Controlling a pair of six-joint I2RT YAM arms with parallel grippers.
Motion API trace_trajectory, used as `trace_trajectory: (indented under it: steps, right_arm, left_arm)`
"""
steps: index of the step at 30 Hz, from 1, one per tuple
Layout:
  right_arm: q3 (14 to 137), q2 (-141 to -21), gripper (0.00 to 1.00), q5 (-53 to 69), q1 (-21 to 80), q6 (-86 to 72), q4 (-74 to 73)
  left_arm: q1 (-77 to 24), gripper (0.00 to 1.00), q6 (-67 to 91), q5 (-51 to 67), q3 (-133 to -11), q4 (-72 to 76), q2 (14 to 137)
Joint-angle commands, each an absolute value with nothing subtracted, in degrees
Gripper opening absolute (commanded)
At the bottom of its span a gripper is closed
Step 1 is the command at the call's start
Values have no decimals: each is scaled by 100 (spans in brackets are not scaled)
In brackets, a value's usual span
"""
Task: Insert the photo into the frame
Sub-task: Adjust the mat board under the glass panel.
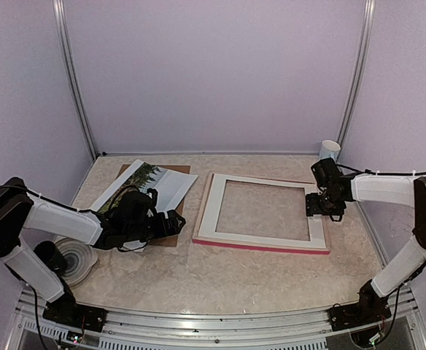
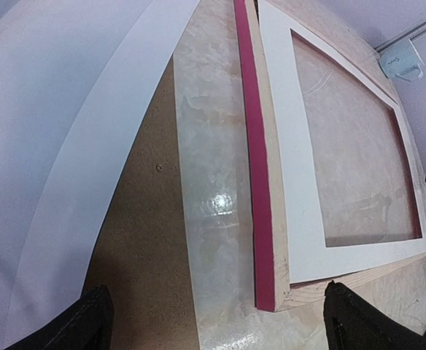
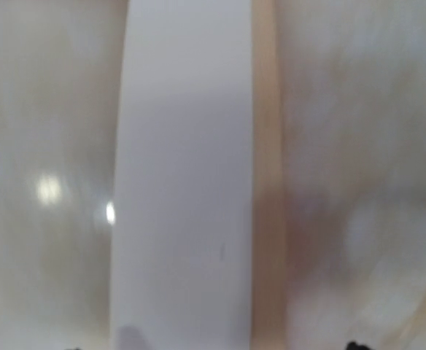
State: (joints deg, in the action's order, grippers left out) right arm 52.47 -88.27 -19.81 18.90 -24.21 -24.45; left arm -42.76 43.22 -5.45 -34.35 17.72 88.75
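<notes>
Top external, left gripper (image 1: pixel 168 221): jaws wide apart, nothing between them, low over the near corner of the board (image 1: pixel 173 236).
Photo (image 1: pixel 144 177): lies on white sheets (image 1: pixel 171 187) atop the board, partly hidden by that gripper, left of the frame and apart from it.
Frame (image 1: pixel 271 246): flat on the table (image 1: pixel 198 284) at centre, pink edge nearest the arms, white mat (image 1: pixel 211 211) on it.
Right gripper (image 1: pixel 321 208): at the frame's far right corner. Its wrist view is blurred, and the jaws appear apart astride the rail.
Cup (image 1: pixel 330 150): white, back right.
</notes>
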Motion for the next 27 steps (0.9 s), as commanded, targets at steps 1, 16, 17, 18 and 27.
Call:
trace_trajectory:
  steps: [1,16,17,18,27]
  right_arm:
    - [4882,-8529,78,-1462,1846,-2266,-2750]
    - [4624,-9093,80,-2050,1846,-2232,-2777]
    - [4623,-9145,80,-2121,1846,-2232,-2770]
    - [4623,-9196,80,-2181,1846,-2232,-2770]
    - [4861,-9131,81,-2577,1850,-2316,-2779]
  left_arm:
    - [-4258,99,4241,-604,-3568,1659,8836]
    - [-4315,99,4301,-641,-3513,1617,8734]
    - [-4315,99,4300,-642,-3503,1617,8725]
    - [-4315,99,4306,-643,-3495,1616,8719]
    - [-4367,99,4337,-623,-3497,1669,8766]
